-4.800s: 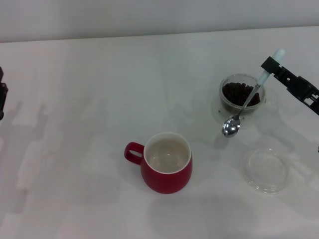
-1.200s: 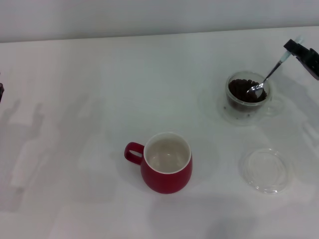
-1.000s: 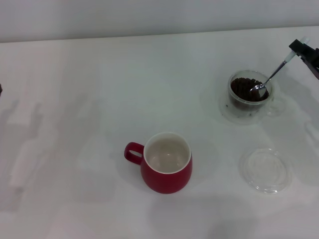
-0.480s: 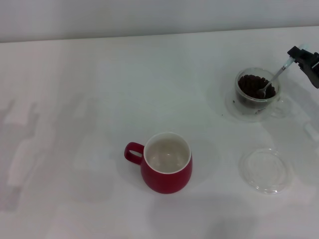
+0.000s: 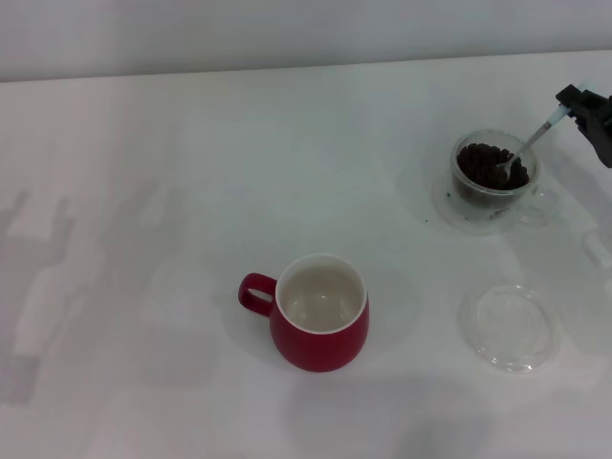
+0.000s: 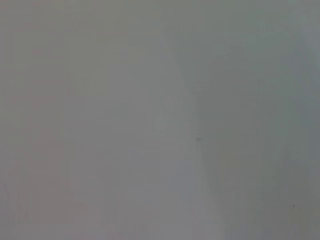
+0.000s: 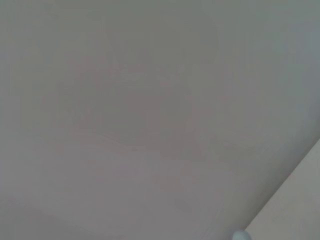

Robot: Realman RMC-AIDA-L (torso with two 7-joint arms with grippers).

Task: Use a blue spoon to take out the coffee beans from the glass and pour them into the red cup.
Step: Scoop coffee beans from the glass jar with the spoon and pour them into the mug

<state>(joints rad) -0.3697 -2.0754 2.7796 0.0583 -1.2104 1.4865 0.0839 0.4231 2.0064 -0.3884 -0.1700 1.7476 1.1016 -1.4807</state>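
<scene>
In the head view the glass (image 5: 494, 179) stands on its clear saucer (image 5: 449, 206) at the right, holding a dark heap of coffee beans (image 5: 481, 158). My right gripper (image 5: 572, 102) at the right edge is shut on the pale handle end of the blue spoon (image 5: 532, 144). The spoon slants down and its metal bowl is dipped in the beans. The red cup (image 5: 319, 313) stands near the middle front, white inside and empty, handle to the left. The spoon's pale handle tip (image 7: 240, 235) shows in the right wrist view. My left gripper is out of view.
A flat shallow clear glass dish (image 5: 511, 326) lies at the front right, right of the red cup. The white table (image 5: 191, 191) spreads to the left and back. The left wrist view shows only a plain grey surface.
The spoon went from beside the glass into the beans. The glass and saucer slid a little right and back. The spoon bowl now sits deeper in the beans.
</scene>
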